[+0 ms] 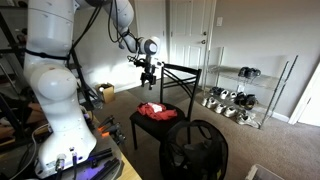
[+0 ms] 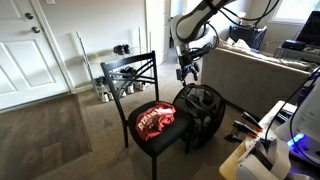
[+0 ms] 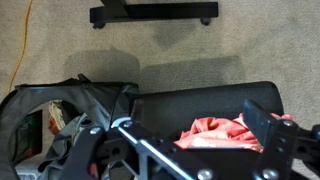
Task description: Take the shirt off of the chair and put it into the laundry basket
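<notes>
The white arm (image 1: 52, 92) rises from its base, folds at the elbow and reaches forward, with the wrist turned downward. The end effector (image 1: 147, 74) hangs in mid-air in both exterior views (image 2: 188, 70). In the wrist view its dark fingers (image 3: 275, 128) are spread wide and grip nothing.

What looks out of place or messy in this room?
Only the crumpled red shirt: it lies bunched on the seat of the black open-backed chair instead of in the black mesh laundry basket standing beside it. Nothing appears spilled or broken.
</notes>
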Controlling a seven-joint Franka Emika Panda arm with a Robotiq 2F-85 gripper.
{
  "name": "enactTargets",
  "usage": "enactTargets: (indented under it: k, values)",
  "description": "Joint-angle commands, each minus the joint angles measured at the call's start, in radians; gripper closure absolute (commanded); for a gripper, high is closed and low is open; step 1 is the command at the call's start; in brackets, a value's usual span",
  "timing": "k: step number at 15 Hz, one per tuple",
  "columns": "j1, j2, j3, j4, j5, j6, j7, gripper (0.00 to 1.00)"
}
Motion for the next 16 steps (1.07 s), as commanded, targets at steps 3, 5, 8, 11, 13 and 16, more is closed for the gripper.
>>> enactTargets:
  k: [3,5,8,11,13,16]
  values:
    - [0.023,0.033,-0.014,0.034,0.005,-0.015,-0.003,0.00]
    - [0.024,0.034,-0.015,0.037,0.004,-0.018,-0.003,0.00]
    - [0.024,0.034,-0.016,0.039,0.004,-0.021,-0.003,0.00]
    - [0.034,0.087,-0.002,0.021,0.059,0.096,0.036,0.00]
    - [0.033,0.153,0.014,0.043,0.156,0.146,0.056,0.00]
    - [0.025,0.258,0.046,0.085,0.316,0.190,0.062,0.00]
